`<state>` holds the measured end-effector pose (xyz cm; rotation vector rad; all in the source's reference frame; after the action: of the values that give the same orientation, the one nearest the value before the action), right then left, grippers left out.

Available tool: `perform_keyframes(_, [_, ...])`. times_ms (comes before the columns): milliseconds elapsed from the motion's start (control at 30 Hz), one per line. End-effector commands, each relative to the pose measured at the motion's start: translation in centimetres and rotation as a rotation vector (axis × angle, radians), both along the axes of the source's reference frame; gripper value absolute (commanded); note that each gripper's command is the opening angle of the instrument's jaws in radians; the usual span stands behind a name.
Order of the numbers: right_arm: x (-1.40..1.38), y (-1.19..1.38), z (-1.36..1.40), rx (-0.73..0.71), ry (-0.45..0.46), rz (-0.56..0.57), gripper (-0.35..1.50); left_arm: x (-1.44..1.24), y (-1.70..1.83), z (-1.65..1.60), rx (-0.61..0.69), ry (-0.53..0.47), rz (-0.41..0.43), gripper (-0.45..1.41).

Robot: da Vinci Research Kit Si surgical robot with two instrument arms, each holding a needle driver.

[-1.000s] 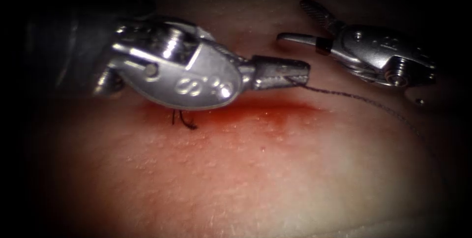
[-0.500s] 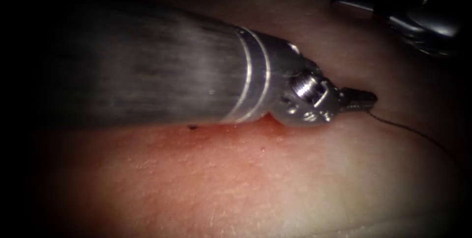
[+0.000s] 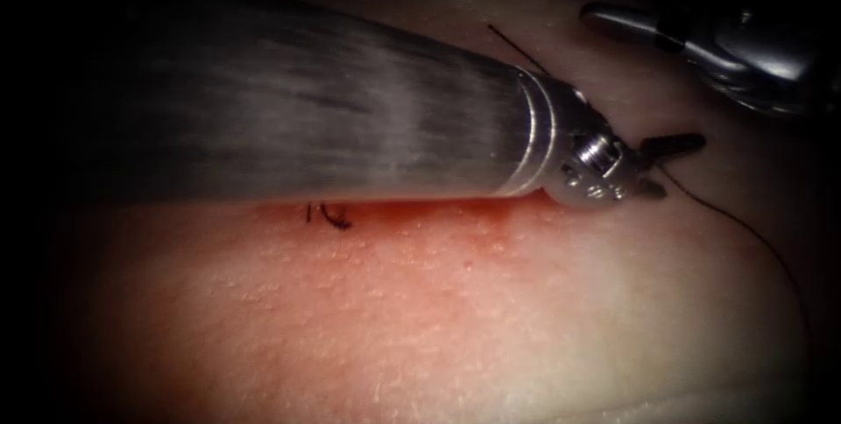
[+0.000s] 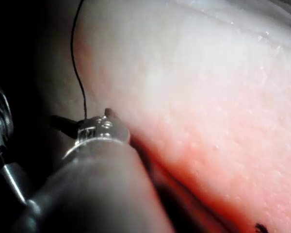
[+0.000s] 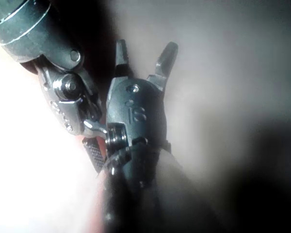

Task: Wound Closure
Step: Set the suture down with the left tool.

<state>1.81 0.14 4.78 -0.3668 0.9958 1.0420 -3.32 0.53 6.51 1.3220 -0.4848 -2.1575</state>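
The left tool [image 3: 670,164] has its two short dark jaws slightly spread, and the thread [image 3: 745,227] runs out from the crotch between them. Whether it is pinched there or only lying in the gap is hard to judge. The right tool [image 5: 144,54], up at the far right and well apart from the thread, has its ridged jaws spread wide and holds nothing. I cannot tell where the needle lies. From the left jaws the fine dark thread curves loosely away to the right over the tissue [image 3: 438,319]. The left tool's thick brushed-metal shaft lies low along the cut [image 3: 420,208]. Handling the thread well here probably means a firm grip near the jaw tips, a pull in line with the cut and no rubbing of the shaft on the wound edge. The tissue is pale, soft and pebbled, with glossy red fluid [image 3: 491,214] along the cut. Two short stiff thread ends [image 3: 329,216] stand up near its left part.
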Motion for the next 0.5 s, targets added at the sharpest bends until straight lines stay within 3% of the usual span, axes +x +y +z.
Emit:
perform_keyframes(33, [0.08, 0.0, 0.06, -0.002, 0.002, 0.0, 1.06, -0.04, 0.03, 0.04, 0.016, -0.002, -0.004, 0.84])
perform_keyframes(233, [0.11, -0.01, 0.08, -0.007, 0.001, 0.005, 1.06, -0.02, 0.01, 0.02, 0.095, 0.022, -0.116, 1.28])
perform_keyframes(333, [0.12, -0.01, 0.09, -0.006, 0.002, 0.002, 1.06, 0.03, -0.04, -0.01, 0.132, 0.021, -0.13, 1.31])
perform_keyframes(500, [0.12, -0.01, 0.09, -0.007, 0.005, -0.001, 1.06, 0.4, -0.16, -0.22, 0.214, 0.032, -0.129, 1.29])
